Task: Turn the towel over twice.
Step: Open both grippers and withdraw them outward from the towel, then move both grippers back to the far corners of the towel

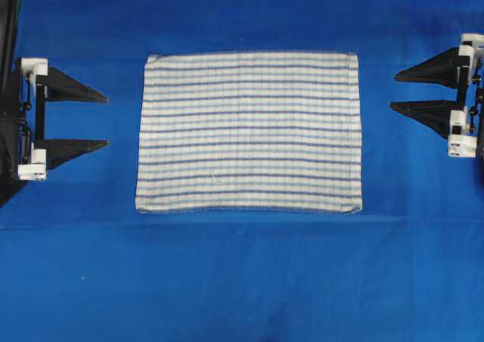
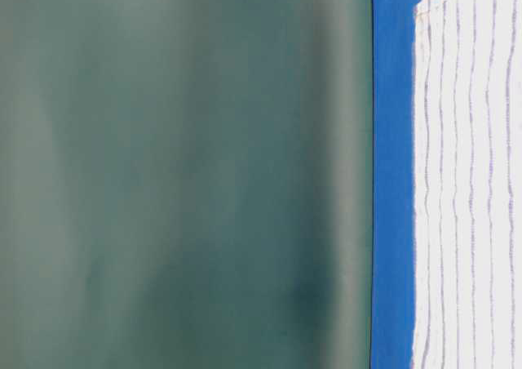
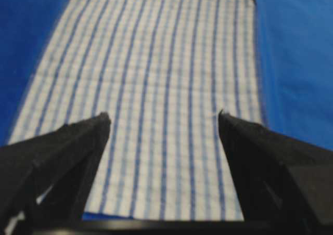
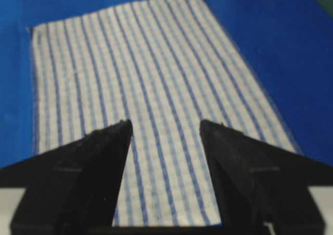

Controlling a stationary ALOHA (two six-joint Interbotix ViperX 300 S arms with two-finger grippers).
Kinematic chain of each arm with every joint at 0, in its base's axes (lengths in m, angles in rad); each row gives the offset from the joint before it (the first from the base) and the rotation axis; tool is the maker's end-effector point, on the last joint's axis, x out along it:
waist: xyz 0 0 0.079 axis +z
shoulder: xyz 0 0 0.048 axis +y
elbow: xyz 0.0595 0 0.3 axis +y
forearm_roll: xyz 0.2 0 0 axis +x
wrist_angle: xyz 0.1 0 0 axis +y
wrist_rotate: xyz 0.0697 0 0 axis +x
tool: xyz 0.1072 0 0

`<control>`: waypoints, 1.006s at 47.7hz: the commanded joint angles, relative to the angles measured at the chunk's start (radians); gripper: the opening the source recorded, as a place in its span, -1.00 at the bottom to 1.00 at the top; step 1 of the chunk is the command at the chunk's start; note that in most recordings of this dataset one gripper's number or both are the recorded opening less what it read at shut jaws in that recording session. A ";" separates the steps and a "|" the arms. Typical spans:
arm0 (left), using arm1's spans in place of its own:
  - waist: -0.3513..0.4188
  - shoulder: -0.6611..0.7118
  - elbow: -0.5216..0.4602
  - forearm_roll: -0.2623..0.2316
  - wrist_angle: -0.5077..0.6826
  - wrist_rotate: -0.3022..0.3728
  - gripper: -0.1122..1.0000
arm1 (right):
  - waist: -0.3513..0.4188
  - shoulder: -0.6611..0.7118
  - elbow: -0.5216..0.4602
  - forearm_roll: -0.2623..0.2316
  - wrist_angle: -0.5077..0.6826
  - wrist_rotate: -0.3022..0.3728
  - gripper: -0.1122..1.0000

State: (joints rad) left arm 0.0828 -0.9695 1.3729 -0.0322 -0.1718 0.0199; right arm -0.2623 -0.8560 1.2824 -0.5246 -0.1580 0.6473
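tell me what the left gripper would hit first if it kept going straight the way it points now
Probably the striped towel. In the overhead view the open left gripper points at the towel's near short edge, with bare blue table covering between them. Its height above the table is unclear, so it might pass over the cloth instead.
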 commanded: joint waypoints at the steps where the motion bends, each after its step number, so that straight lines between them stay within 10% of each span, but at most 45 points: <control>1: 0.005 0.000 -0.011 0.003 -0.017 -0.002 0.64 | -0.006 0.005 -0.011 0.003 -0.034 0.002 0.32; 25: 0.130 0.077 -0.048 0.003 -0.057 -0.003 0.64 | -0.092 0.213 -0.126 0.018 0.002 0.005 0.32; 48: 0.308 0.506 -0.115 0.003 -0.221 0.006 0.64 | -0.238 0.644 -0.308 0.005 0.089 -0.011 0.32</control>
State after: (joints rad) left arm 0.3682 -0.5415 1.2993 -0.0307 -0.3651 0.0230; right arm -0.4801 -0.2470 1.0140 -0.5139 -0.0752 0.6381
